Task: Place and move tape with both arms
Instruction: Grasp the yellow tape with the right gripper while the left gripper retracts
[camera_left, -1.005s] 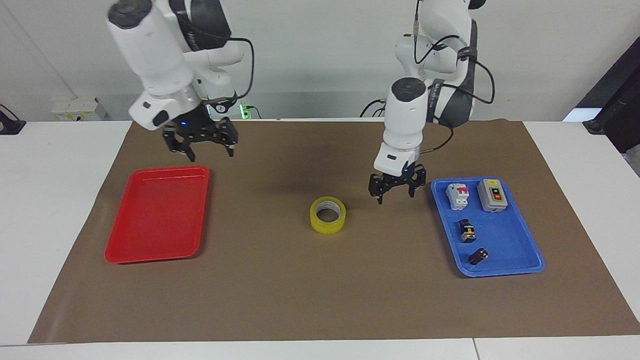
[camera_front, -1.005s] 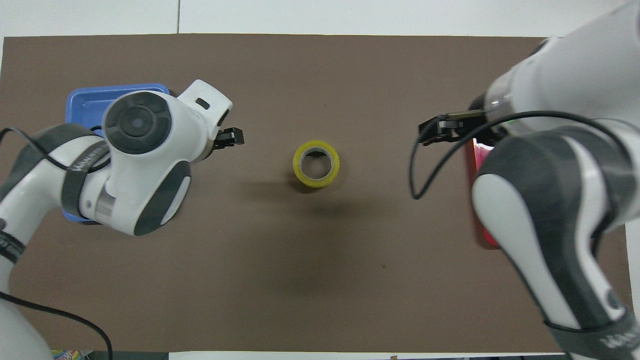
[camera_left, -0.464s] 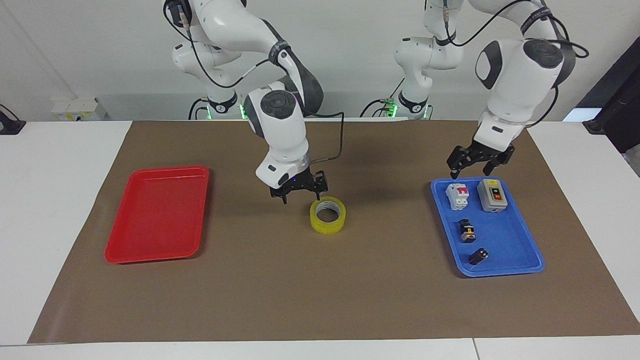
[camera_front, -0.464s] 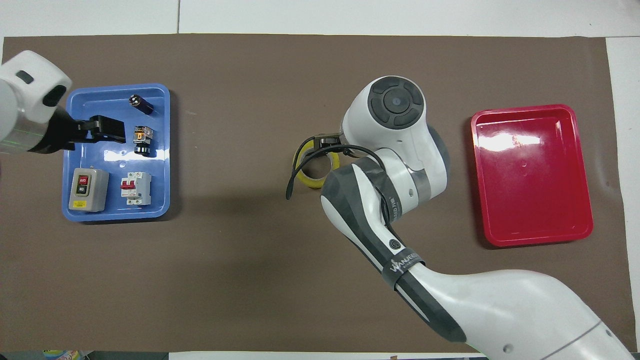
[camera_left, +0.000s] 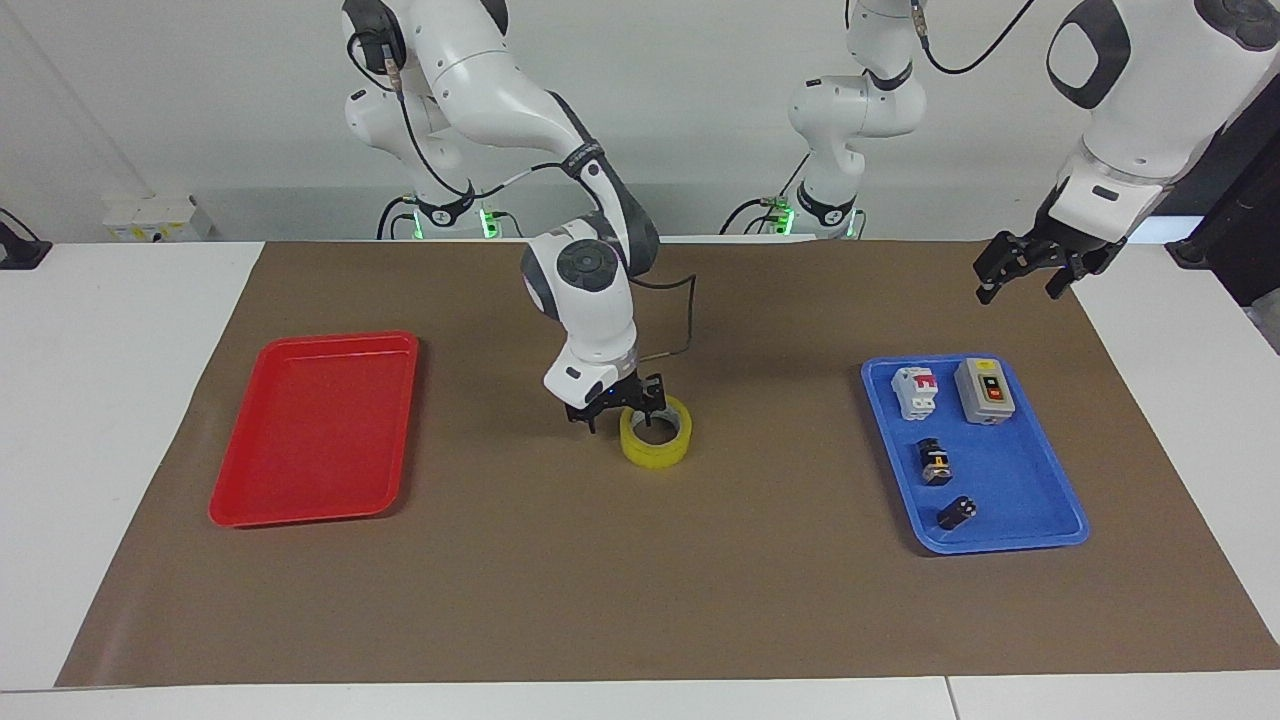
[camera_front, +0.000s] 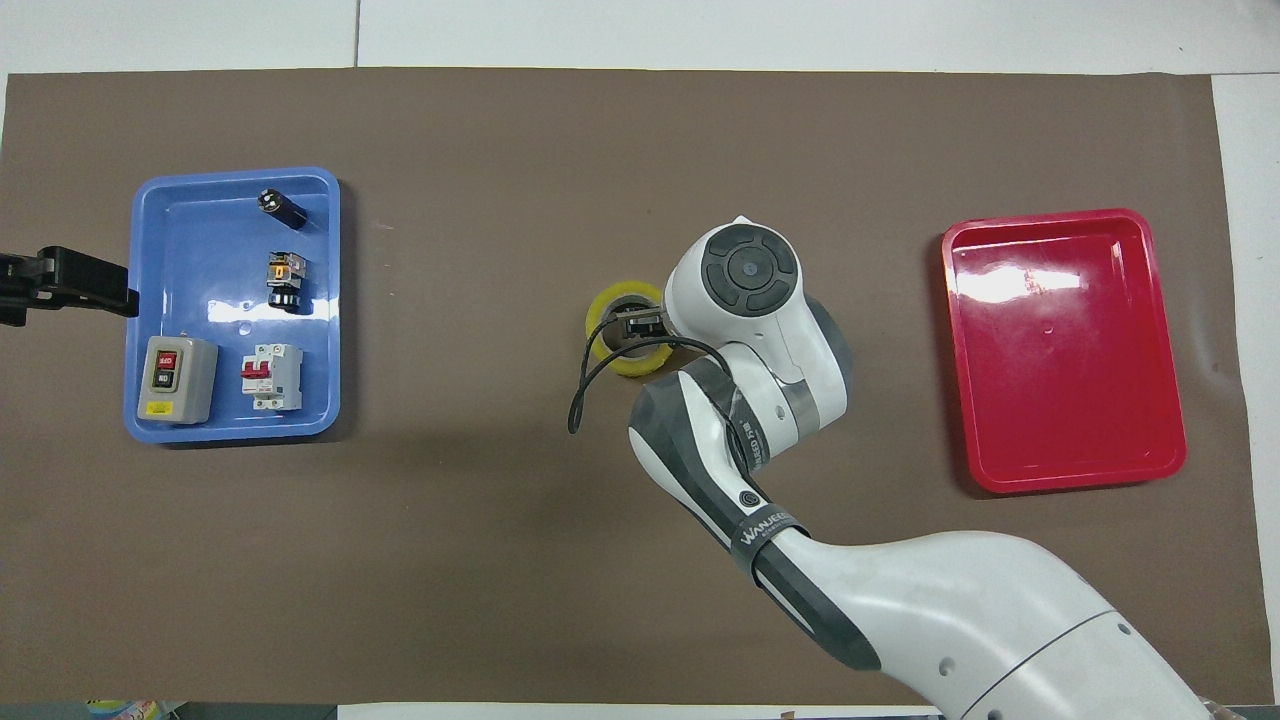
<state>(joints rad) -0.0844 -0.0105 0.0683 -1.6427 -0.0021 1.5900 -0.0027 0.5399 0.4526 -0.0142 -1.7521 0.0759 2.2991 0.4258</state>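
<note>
Right hand open astride the tape's rim; left hand open, raised near the blue tray.

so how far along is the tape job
Done: the yellowish ring-shaped tape roll lies on the brown mat, between the trays. In hand: the right gripper is open and down at its rim. Left: gripping, lifting, moving it. The left gripper waits, raised.

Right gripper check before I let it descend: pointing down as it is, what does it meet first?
The right gripper would likely meet the yellow translucent ring-shaped tape roll first, at its rim.
</note>
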